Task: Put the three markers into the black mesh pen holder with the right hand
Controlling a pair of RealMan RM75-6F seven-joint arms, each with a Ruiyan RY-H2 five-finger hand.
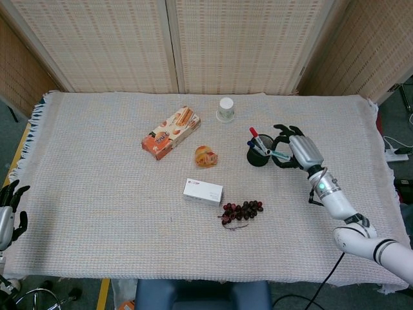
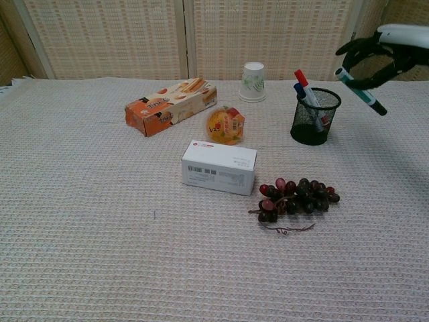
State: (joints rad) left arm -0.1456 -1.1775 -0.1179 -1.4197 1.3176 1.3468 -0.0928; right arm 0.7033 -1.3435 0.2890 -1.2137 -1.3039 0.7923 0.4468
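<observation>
The black mesh pen holder (image 1: 261, 154) (image 2: 314, 117) stands right of centre on the cloth. A red-capped marker (image 2: 301, 78) and a blue-capped marker (image 2: 299, 91) lean inside it. My right hand (image 1: 298, 147) (image 2: 387, 47) is raised in the air just right of the holder. It holds a teal marker (image 1: 279, 154) (image 2: 359, 90), tilted with one end toward the holder. My left hand (image 1: 9, 210) hangs off the table's left edge with its fingers spread and nothing in it.
An orange snack box (image 1: 170, 132), a white paper cup (image 1: 226, 108), an orange jelly cup (image 1: 206, 156), a white carton (image 1: 202, 192) and a bunch of dark grapes (image 1: 242, 210) lie on the woven tablecloth (image 1: 97, 181). Screens stand behind the table.
</observation>
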